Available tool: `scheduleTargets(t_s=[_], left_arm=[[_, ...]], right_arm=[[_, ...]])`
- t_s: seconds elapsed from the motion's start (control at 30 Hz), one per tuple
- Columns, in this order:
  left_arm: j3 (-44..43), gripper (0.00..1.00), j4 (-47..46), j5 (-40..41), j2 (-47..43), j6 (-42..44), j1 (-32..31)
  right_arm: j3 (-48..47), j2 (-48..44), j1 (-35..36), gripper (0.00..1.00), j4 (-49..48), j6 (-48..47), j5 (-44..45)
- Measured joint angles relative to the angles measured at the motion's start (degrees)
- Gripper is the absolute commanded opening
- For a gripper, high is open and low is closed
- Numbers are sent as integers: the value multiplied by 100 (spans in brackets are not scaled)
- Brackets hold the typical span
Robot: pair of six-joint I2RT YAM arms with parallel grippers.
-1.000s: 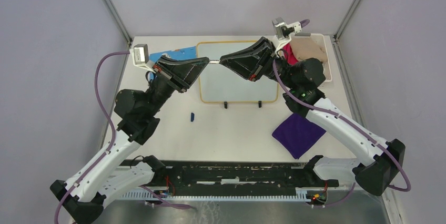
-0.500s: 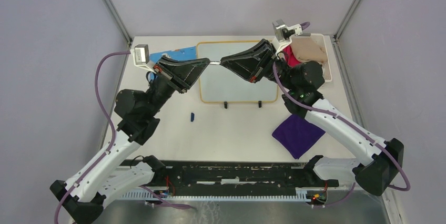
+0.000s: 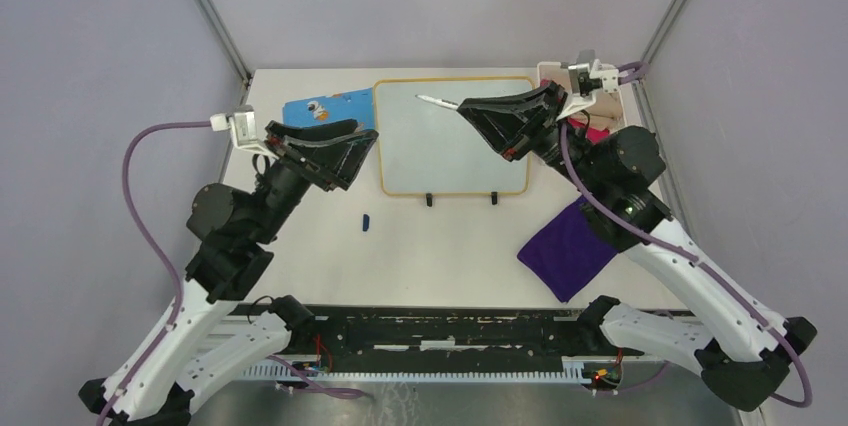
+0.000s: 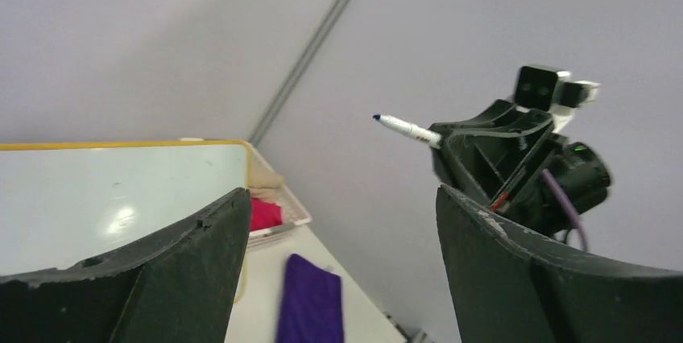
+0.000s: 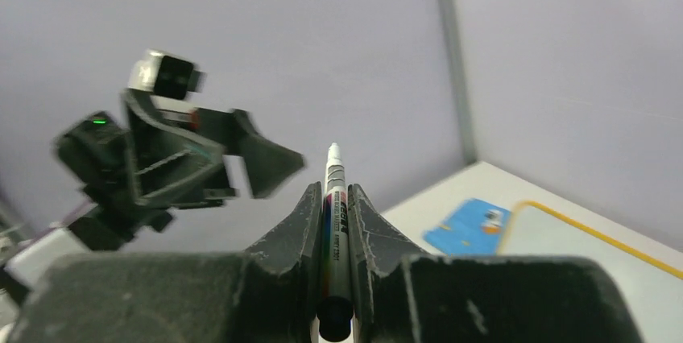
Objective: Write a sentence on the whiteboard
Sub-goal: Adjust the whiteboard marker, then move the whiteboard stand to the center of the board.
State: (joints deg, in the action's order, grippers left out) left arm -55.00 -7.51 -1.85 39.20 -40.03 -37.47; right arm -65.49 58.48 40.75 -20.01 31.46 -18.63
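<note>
**Arms part above the board; marker goes with the right one**

Both grippers have drawn apart since a second ago, when they met tip to tip over the whiteboard (image 3: 440, 156). The left gripper (image 3: 362, 144) has pulled back to the board's left edge, beside the blue patterned cloth (image 3: 325, 106). Its jaws now stand wide apart with nothing between them. The right gripper (image 3: 462, 104) has swung back toward the right and is clamped on the marker (image 3: 437, 101). The marker's bare tip points left over the far part of the board, and the left wrist view shows it raised in the air. The whiteboard lies flat at the far middle of the table (image 3: 450, 246), its two black clips on the near edge. A small blue cap (image 3: 366, 221) lies on the table off the board's near left corner. A purple cloth (image 3: 565, 251) lies near the right arm.
</note>
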Motion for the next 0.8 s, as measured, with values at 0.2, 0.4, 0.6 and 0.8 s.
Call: scheduleTargets(t_s=[0.2, 0.4, 0.6, 0.8], left_arm=[[-146, 90, 1023, 584, -278, 1158, 0], [267, 92, 1530, 1123, -66, 1541, 0], [450, 99, 1613, 1558, 520, 1810, 0], [448, 100, 1598, 1683, 1071, 2179, 2]], right_arm=[[-179, -398, 260, 0, 1502, -1620, 1969], [219, -317, 1097, 0, 2135, -2820, 4190], [874, -20, 1287, 0, 2280, -3324, 5281], [1718, -306, 1121, 0, 1956, -3462, 5077]])
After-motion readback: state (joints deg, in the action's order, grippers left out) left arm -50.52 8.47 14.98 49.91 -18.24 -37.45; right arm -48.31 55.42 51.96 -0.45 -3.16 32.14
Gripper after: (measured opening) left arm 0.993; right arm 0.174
